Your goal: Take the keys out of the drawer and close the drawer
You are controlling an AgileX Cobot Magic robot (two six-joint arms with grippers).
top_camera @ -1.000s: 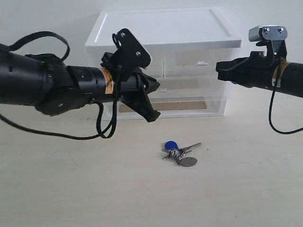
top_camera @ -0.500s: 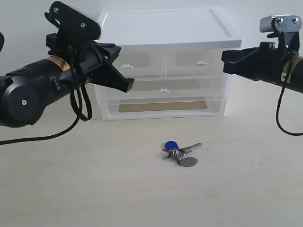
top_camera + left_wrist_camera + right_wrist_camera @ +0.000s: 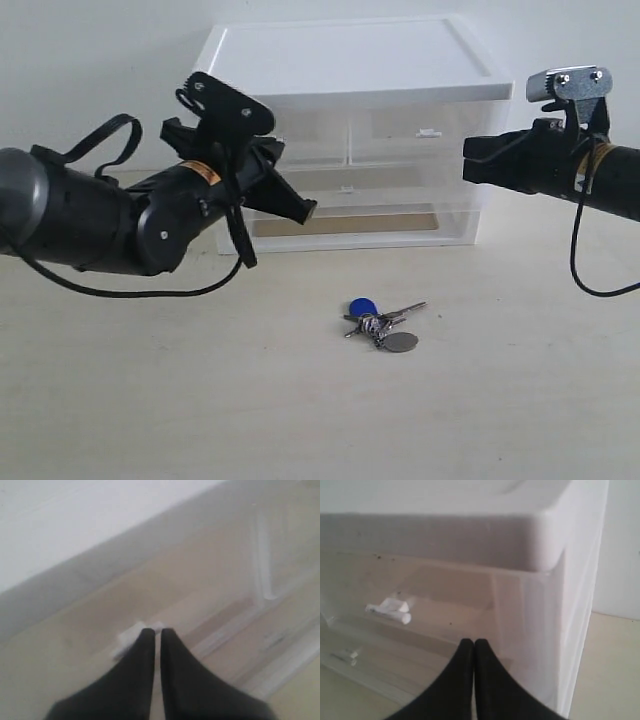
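Observation:
The keys (image 3: 378, 322), with a round blue tag and a grey disc, lie on the table in front of the cabinet, untouched by either gripper. The wide translucent drawer (image 3: 410, 200) sits with its front about flush with the cabinet, and its small tab handle (image 3: 346, 189) is at the centre. My left gripper (image 3: 306, 211) is shut and empty, hovering just before the left part of the drawer front. In the left wrist view its tips (image 3: 157, 630) sit right in front of a white tab (image 3: 129, 637). My right gripper (image 3: 468, 160) is shut and empty beside the cabinet's upper right.
The white cabinet (image 3: 350, 60) stands at the back of the beige table (image 3: 150, 400), with two half-width drawers above the wide one. The right one's tab (image 3: 390, 609) shows in the right wrist view. A black cable hangs under each arm.
The left arm rose from in front of the drawer up to the left, then came back down toward the drawer front. The right gripper shifted slightly. The keys stayed put.

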